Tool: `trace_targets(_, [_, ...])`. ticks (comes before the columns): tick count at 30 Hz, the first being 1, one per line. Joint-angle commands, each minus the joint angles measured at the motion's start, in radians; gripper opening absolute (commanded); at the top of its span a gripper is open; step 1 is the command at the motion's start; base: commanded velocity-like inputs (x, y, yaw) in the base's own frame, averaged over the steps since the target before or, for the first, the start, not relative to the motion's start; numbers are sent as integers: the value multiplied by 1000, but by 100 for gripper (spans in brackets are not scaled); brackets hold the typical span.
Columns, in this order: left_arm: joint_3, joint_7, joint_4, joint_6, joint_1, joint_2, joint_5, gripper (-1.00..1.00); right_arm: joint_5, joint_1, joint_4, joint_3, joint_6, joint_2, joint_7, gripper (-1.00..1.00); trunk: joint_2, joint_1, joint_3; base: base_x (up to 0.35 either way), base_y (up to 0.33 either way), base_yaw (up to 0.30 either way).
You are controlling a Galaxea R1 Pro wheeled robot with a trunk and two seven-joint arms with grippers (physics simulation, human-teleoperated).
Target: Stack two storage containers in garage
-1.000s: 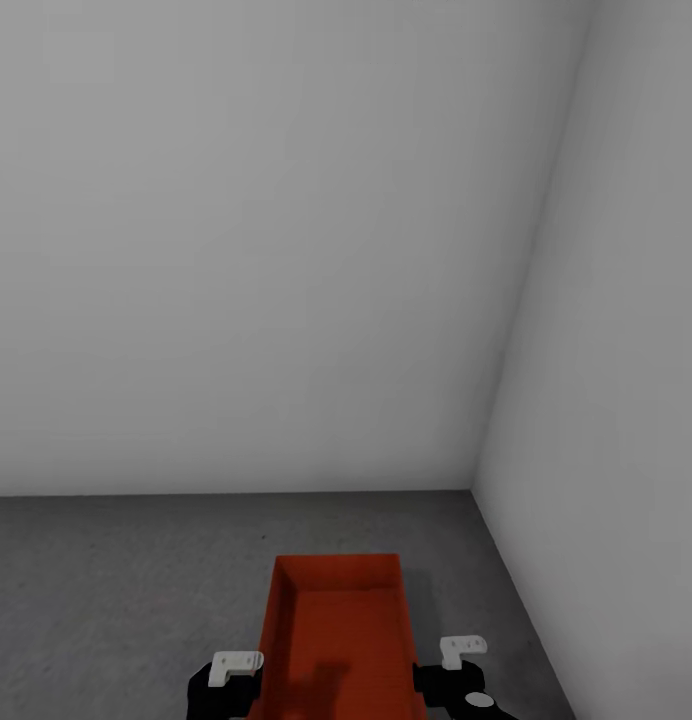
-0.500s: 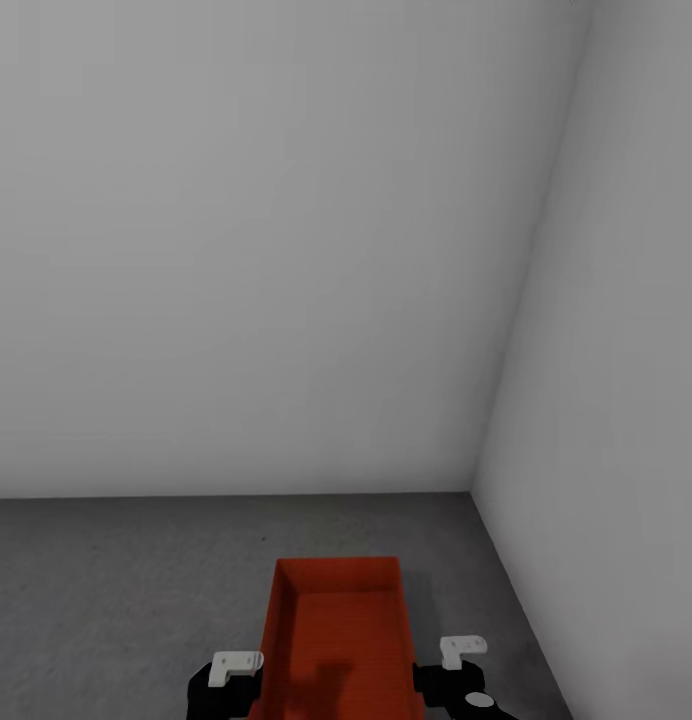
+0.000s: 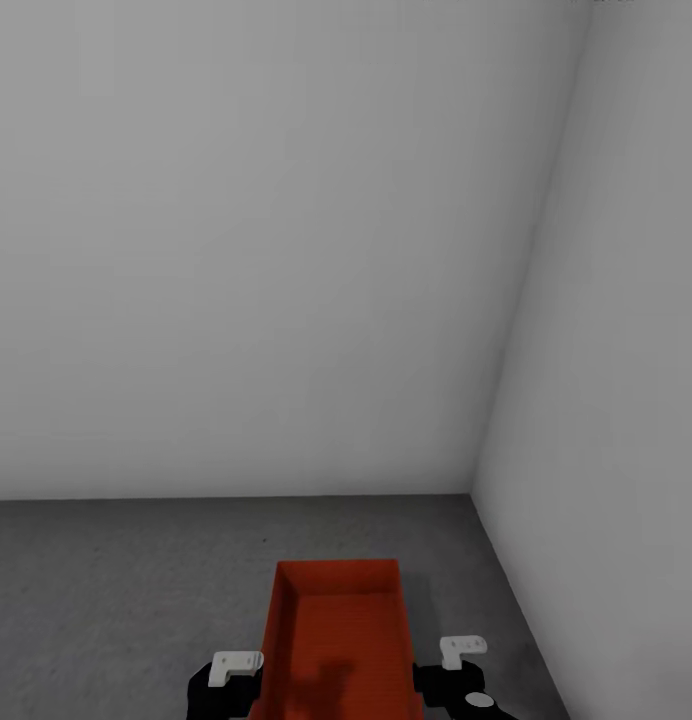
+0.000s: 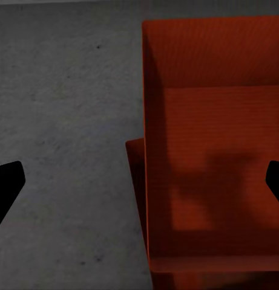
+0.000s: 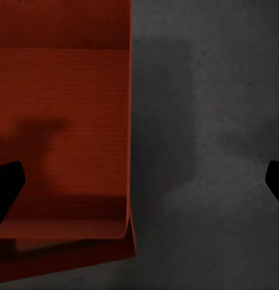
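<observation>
A red-orange open-top storage container (image 3: 336, 630) sits low on the dark grey concrete floor (image 3: 116, 600) of the garage, between my two grippers. In the left wrist view, the rim of a second container (image 4: 134, 163) sticks out under the upper container (image 4: 218, 151). The right wrist view shows this lower container (image 5: 66, 257) as a darker strip below the top one (image 5: 60, 121). My left gripper (image 3: 236, 668) (image 4: 142, 184) is open, its fingers wide either side of one long wall. My right gripper (image 3: 461, 650) (image 5: 139, 184) is open astride the opposite wall.
A plain white-grey wall (image 3: 286, 250) stands just beyond the containers. A second wall (image 3: 606, 400) meets it in a corner at the right. Bare concrete stretches to the left of the containers.
The room in the head picture has slid down a little, so the camera moved slightly. The containers have slid down with it, while both grippers keep their places in the picture.
</observation>
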Motion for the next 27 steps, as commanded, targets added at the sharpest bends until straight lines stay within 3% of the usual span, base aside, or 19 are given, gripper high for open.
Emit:
trace_targets(1, [8,3,1,-4,-1,0,-11,100,0,-1,1,5,-2,0,-5,100,6,-4,2,0,0,0])
trace_targets(27, [8,4,1,-4,-1,0,-11,100,0,-1,1,5,-2,0,-5,100,188,-104,83,0,0,0])
